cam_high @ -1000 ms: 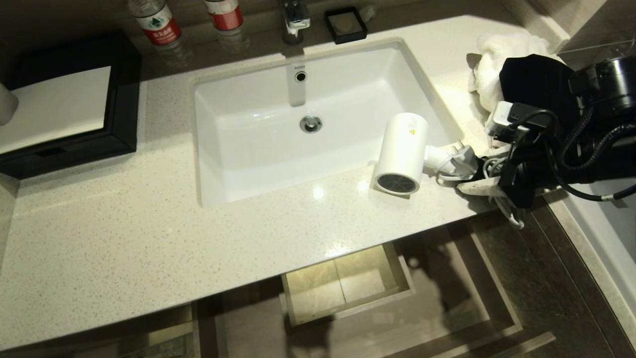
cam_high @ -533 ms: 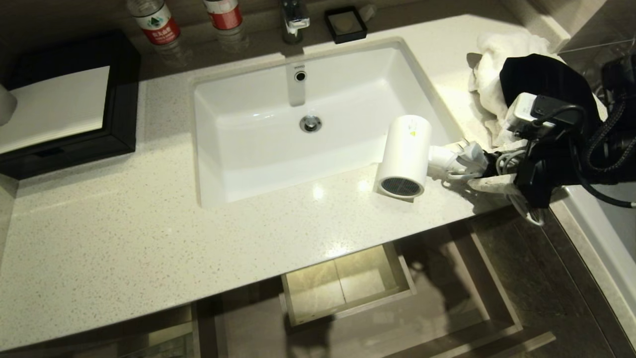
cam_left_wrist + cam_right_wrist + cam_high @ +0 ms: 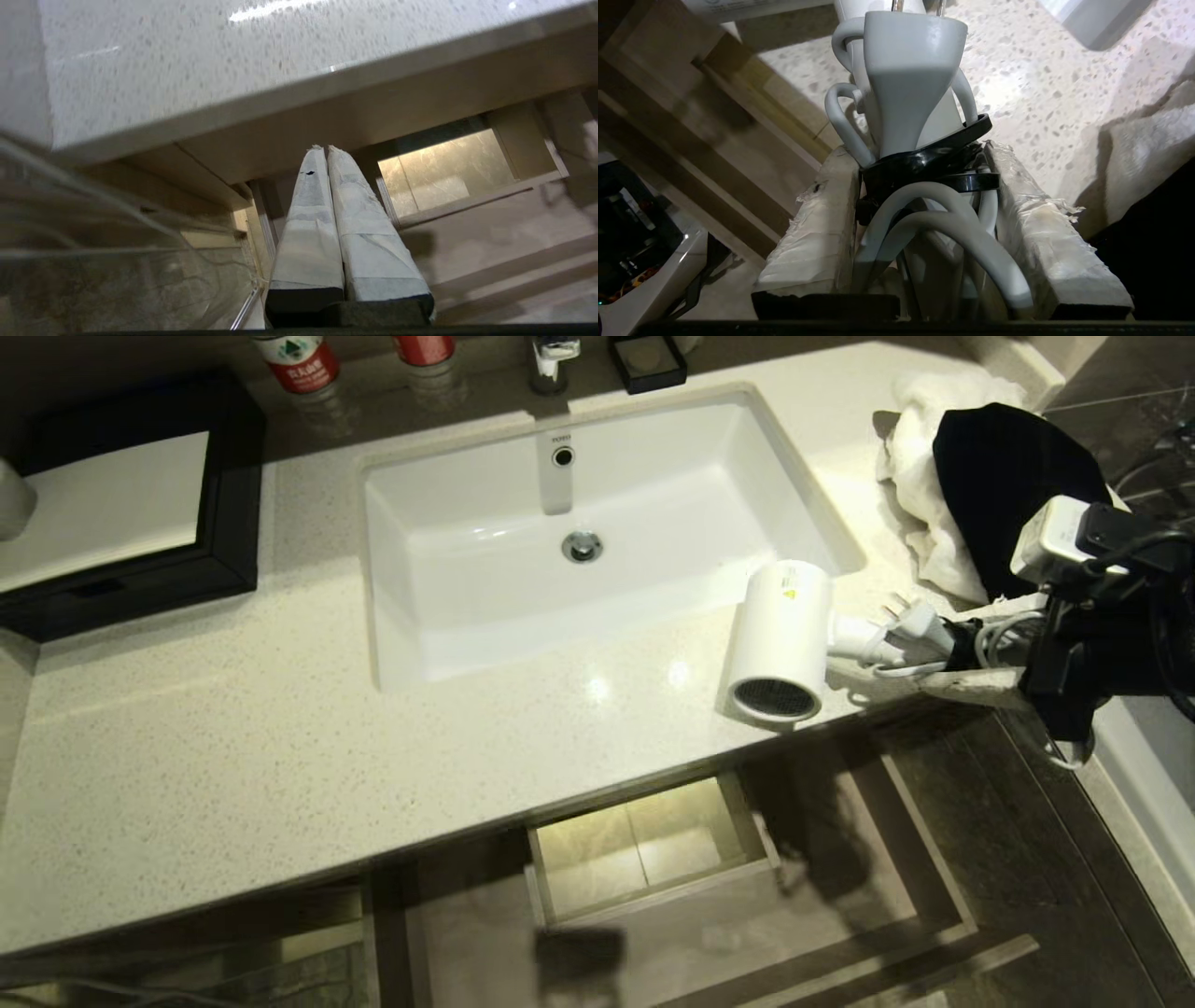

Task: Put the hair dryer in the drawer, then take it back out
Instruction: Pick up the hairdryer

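Note:
The white hair dryer (image 3: 780,635) lies level over the counter's front edge, right of the sink, with its grey grille facing the front. My right gripper (image 3: 952,658) is shut on its bundled cord and handle. In the right wrist view the taped fingers (image 3: 817,224) of the right gripper (image 3: 920,158) clamp the white cord loops and black strap below the plug (image 3: 913,70). Under the counter the wood-grain drawer (image 3: 709,933) stands pulled open, with its boxed cut-out (image 3: 653,854) at the back. My left gripper (image 3: 323,149) is shut and empty, parked below the counter edge beside the drawer (image 3: 490,224).
A white sink (image 3: 485,597) fills the counter's middle. A white towel (image 3: 920,448) and a black pouch (image 3: 1004,476) lie at the back right. Two bottles (image 3: 303,359), a tap (image 3: 551,355) and a small black dish (image 3: 649,359) line the back. A black tray (image 3: 229,504) sits left.
The whole view has shifted as the camera moved. My right gripper has lifted the hair dryer a little, still beside the sink's right rim.

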### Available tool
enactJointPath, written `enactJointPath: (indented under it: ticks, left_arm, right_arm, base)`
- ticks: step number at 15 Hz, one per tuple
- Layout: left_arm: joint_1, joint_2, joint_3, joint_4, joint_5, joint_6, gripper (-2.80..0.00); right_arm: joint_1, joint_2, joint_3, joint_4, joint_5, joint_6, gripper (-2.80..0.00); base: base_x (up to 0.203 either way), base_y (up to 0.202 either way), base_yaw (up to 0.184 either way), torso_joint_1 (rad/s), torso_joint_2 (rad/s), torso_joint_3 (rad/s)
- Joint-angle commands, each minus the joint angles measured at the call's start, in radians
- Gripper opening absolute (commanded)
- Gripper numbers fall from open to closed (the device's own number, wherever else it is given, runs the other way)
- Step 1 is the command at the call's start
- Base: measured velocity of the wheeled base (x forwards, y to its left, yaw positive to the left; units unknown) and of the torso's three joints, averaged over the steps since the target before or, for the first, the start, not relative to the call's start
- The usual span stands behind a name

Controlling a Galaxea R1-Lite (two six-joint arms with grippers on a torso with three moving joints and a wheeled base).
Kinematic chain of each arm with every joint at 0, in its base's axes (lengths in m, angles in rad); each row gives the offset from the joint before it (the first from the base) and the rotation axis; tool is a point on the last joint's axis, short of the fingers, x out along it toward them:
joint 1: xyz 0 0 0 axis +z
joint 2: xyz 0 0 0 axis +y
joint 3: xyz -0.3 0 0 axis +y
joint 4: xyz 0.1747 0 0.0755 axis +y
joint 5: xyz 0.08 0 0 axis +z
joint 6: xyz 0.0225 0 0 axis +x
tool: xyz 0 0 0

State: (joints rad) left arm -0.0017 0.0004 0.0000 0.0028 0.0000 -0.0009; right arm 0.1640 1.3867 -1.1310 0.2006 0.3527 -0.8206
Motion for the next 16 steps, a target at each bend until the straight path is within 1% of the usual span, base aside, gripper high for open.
enactJointPath:
  ticks: [1, 6, 13, 16]
  left_arm:
    - [0.0, 0.0, 0.002, 0.0, 0.0, -0.001, -2.8]
    - [0.0, 0.0, 0.002, 0.0, 0.0, -0.001, -2.8]
    - [0.0, 0.0, 0.002, 0.0, 0.0, -0.001, -2.8]
    - [0.0, 0.0, 0.002, 0.0, 0.0, -0.001, -2.8]
  right_arm:
    - [0.0, -0.063, 0.042, 0.001, 0.003, -0.005, -2.8]
    - [-0.001, -0.102, 0.059, 0.002, 0.002, -0.005, -2.8]
    - [-0.007, -0.182, 0.127, 0.002, 0.002, 0.004, -2.8]
    - [-0.012, -0.199, 0.142, -0.004, 0.002, 0.065, -2.8]
  base:
    - [0.0, 0.0, 0.0, -0.439, 0.38, -0.009]
    - [0.0, 0.0, 0.0, -0.385, 0.29, -0.075]
    - [0.0, 0.0, 0.0, -0.328, 0.17, -0.158]
    - [0.0, 0.0, 0.0, -0.293, 0.09, -0.202]
